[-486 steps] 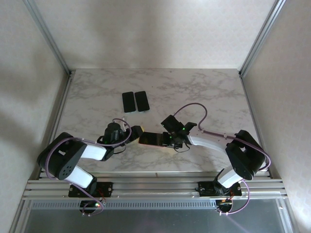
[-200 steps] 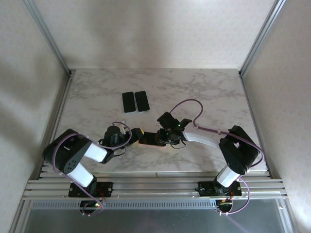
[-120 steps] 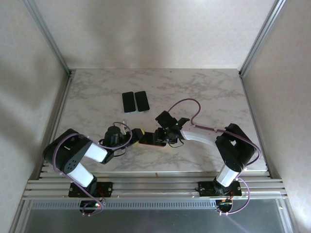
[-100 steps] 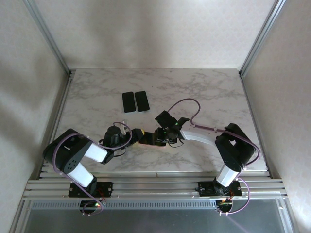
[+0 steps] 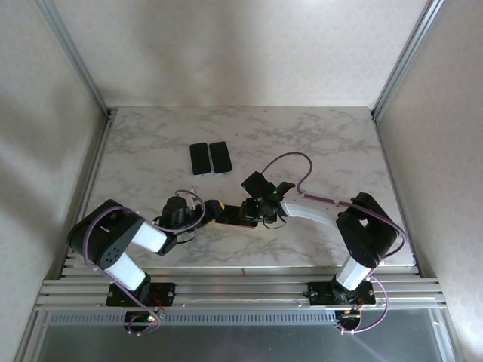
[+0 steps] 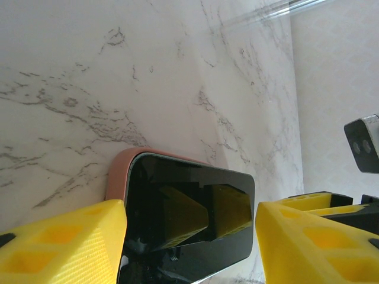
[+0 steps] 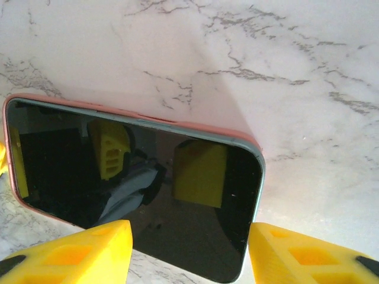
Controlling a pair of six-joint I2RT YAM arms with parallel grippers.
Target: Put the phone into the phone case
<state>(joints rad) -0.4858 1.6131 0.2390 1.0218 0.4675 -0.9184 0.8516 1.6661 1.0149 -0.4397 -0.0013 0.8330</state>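
Note:
The phone (image 5: 235,215) lies flat, black screen up, on the marble table between my two grippers. In the right wrist view the pink phone case (image 7: 177,125) rims the phone (image 7: 136,177) along its far edge and left end. At the right end I see the phone's pale edge; whether it is fully seated I cannot tell. My left gripper (image 5: 213,206) is at the phone's left end and my right gripper (image 5: 256,207) over its right part. Both are open, and their yellow fingers (image 6: 65,242) (image 7: 308,254) mirror in the glass. The left wrist view shows the case (image 6: 117,174) on the phone (image 6: 195,201).
Two dark phone-sized slabs (image 5: 198,157) (image 5: 219,156) lie side by side further back on the table (image 5: 317,143). Aluminium posts and pale walls stand along the left, right and back edges. The right arm's cable (image 5: 290,160) loops above its forearm.
My right gripper has shifted a little over the phone's right part. The left arm's elbow shifted slightly. Over the last half second nothing visibly moved.

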